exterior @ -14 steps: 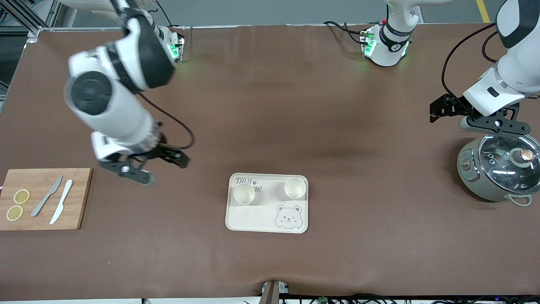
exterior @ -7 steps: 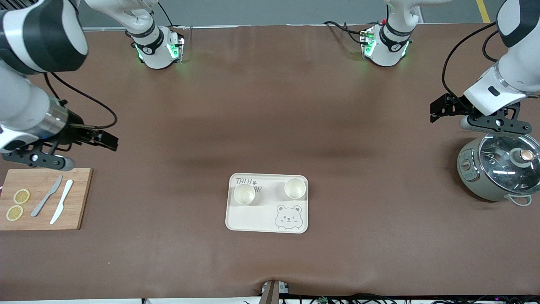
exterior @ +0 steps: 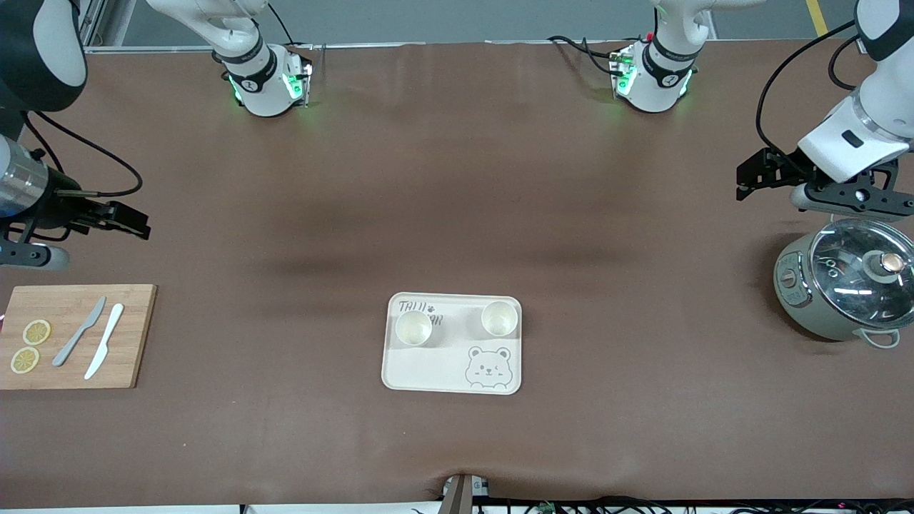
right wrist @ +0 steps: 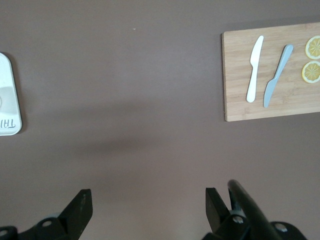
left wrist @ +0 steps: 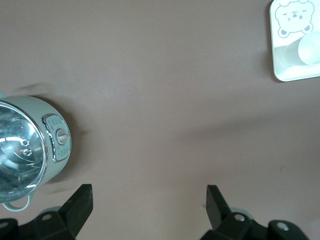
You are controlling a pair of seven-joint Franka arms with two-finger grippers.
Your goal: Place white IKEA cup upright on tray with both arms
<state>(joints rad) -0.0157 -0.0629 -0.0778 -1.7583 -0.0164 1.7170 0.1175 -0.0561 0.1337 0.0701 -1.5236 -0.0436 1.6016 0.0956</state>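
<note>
Flat cream rectangular bear-printed tray point(exterior: 453, 360) is carrying two upright white cups point(exterior: 413, 328), unmoved. Right tool point(exterior: 43, 239), open, empty, is retreating from tray; left tool point(exterior: 821, 187), open, is rising slightly, well apart from tray.

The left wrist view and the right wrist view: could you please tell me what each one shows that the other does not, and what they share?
Only the left wrist view shows the grey cooker with its glass lid, the tray's bear drawing and one white cup. Only the right wrist view shows the wooden cutting board with a white knife, a grey knife and two lemon slices. Both show a part of the cream tray, bare brown table, and their own open tool at the frame's edge, left tool, right tool.
</note>
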